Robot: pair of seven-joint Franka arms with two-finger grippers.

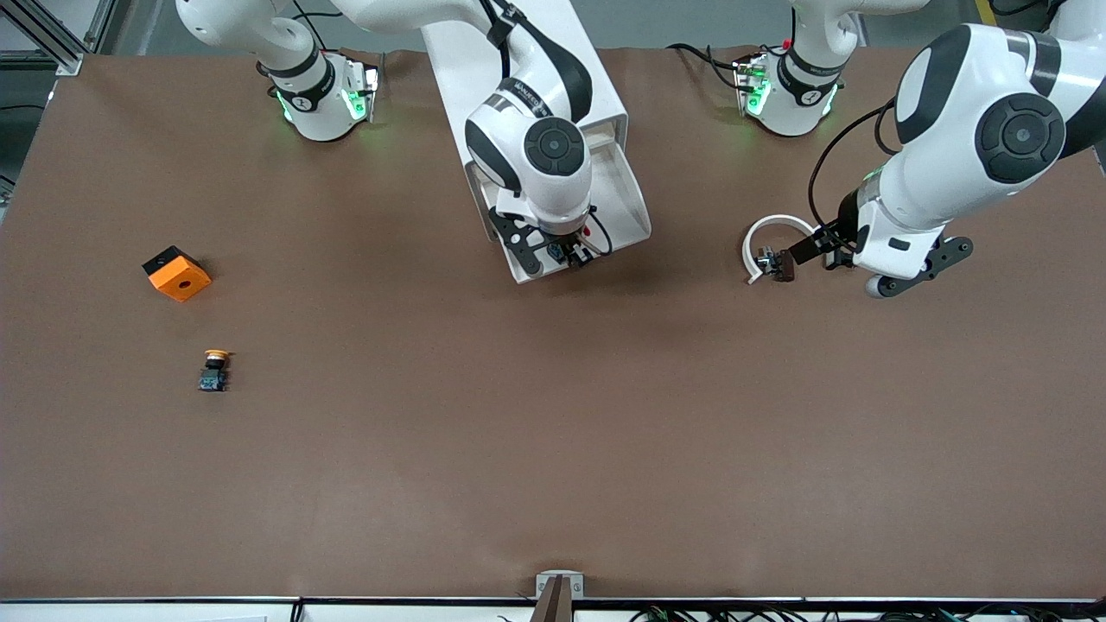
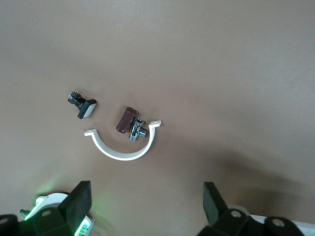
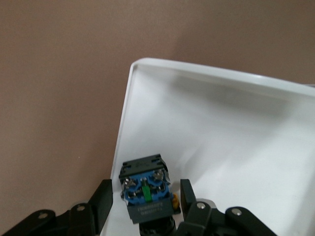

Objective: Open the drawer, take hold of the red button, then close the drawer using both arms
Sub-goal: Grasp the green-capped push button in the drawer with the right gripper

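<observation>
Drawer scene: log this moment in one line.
drawer: open | right claw: in drawer, around button | left claw: open, over white curved piece, waiting

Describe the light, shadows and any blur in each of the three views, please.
Front view: even light, a soft shadow below the open drawer, green lamps glowing at both arm bases. Left wrist view: a broad dim shadow on the table, green glow at one corner. Right wrist view: the drawer looks bright and slightly soft; the button is sharp.
</observation>
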